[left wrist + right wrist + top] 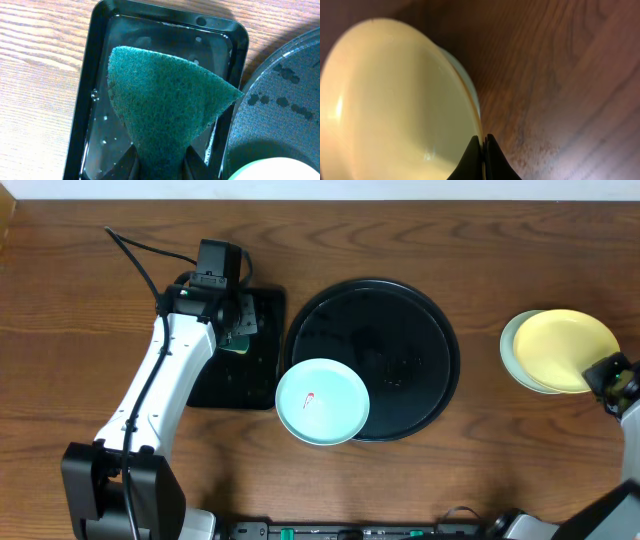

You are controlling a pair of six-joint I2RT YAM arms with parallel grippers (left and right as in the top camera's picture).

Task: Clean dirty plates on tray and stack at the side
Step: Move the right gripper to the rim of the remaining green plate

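- The tray [400, 330] sits at mid-bench, a little nearer the far edge. The left wrist view shows wet patches on its surface [280, 100].
- One mint plate [322, 402] lies across the tray's near-left rim, partly over the tray and partly past it toward the near edge. It has a red smear [311, 399] near its middle. Its pale edge shows at the bottom of the left wrist view [270, 170].
- The yellow plate [562, 345] is by the right edge of the bench, on top of a second mint plate [508, 350] and shifted a bit to the right of it.
- The right gripper [600, 375] is at the yellow plate's near-right rim. In the wrist view its fingers [483, 142] are pinched together on the rim of the yellow plate [395, 100], and the mint plate's edge [465, 75] peeks out beneath.
- The left gripper [240, 330] is above the small tray [235, 385], left of the round one toward the far-left part of the bench.
- The left gripper [160, 167] is clenched on a green sponge [165, 100], which fans out above the small tray [150, 35]. I cannot tell if the sponge touches it.
- Water drops lie on the small tray's floor.
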